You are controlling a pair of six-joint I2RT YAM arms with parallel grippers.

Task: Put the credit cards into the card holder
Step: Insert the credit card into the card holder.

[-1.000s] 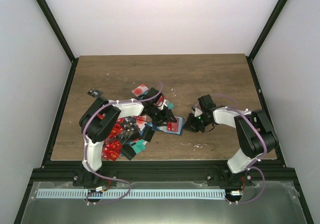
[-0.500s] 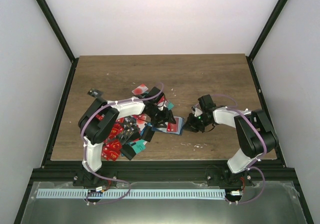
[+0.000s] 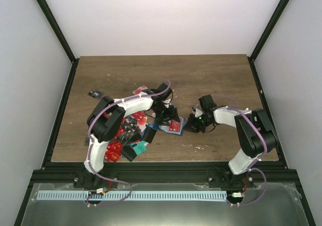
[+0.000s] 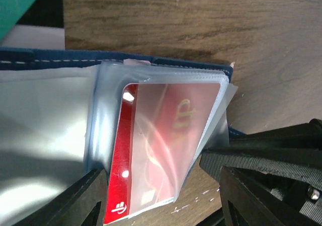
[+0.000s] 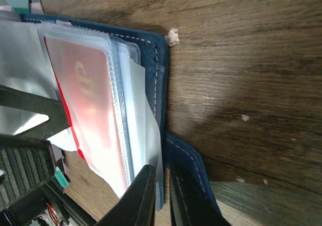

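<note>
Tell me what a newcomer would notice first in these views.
The open dark blue card holder sits mid-table between the two arms, with a red card partly in a clear sleeve. The right gripper pinches the holder's edge, while the left gripper stands open astride the card. A heap of mostly red cards lies by the left arm.

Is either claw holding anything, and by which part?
The right gripper pinches the card holder by its blue cover's edge; the left gripper stands open, holding nothing.
</note>
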